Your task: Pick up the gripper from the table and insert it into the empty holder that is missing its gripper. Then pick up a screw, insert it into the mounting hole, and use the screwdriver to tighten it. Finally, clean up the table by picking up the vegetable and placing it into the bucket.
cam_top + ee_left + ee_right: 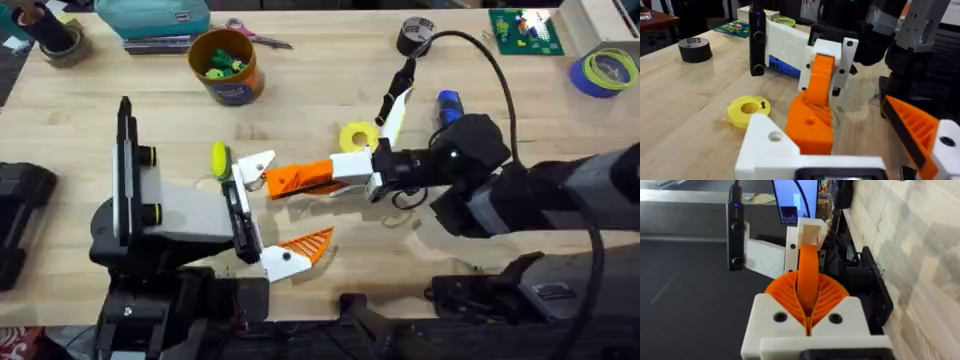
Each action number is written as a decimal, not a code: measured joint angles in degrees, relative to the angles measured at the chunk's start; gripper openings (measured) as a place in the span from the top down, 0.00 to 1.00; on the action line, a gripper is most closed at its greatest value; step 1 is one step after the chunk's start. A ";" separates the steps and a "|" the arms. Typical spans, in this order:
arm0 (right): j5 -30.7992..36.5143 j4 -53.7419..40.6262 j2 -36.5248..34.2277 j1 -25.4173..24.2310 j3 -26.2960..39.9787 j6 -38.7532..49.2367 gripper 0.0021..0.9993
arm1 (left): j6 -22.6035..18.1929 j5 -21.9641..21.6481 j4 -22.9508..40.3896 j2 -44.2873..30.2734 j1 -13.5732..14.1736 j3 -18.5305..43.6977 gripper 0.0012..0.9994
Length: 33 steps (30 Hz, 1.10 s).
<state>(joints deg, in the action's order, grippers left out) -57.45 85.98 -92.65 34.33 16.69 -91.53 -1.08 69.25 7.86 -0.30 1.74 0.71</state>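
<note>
My right gripper (pixel 322 175) reaches left across the table's middle, shut on the orange ribbed gripper (pixel 280 181). That piece's free end lies against the white holder (pixel 255 165) at my left arm's tip. In the left wrist view the orange gripper (pixel 810 129) sits beside the holder (pixel 767 145), whose hole is bare. My left gripper (pixel 268 212) is open, its other mount carrying an orange finger (pixel 306 243). The yellow-green vegetable (pixel 218 157) lies just left of the holder. The blue screwdriver (pixel 448 104) lies behind my right arm. The bucket (pixel 228 66) stands at the back.
A yellow ring disc (pixel 357 137) with a small black screw (pixel 762 104) on it lies behind the grippers. A black tape roll (pixel 415 35), blue tape roll (pixel 605 72), green board (pixel 525 30), scissors (pixel 258 36) and teal case (pixel 150 18) line the far edge.
</note>
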 joint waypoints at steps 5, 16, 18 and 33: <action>0.04 0.15 0.01 0.00 0.00 0.00 0.99 | 0.00 0.00 0.00 0.00 0.00 0.00 0.01; 0.90 0.14 0.00 0.38 0.00 0.00 0.99 | 0.00 0.00 -0.02 0.00 0.00 0.00 0.01; 1.07 0.15 -0.01 0.51 0.00 0.00 0.99 | 0.00 0.00 0.00 -0.02 0.00 0.00 0.01; 1.59 0.17 -0.01 0.55 0.00 0.02 0.99 | 0.00 0.00 -0.02 -0.02 0.00 0.00 0.01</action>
<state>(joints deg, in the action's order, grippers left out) -55.86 86.15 -92.66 34.87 16.69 -91.50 -1.08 69.25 7.84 -0.31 1.74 0.71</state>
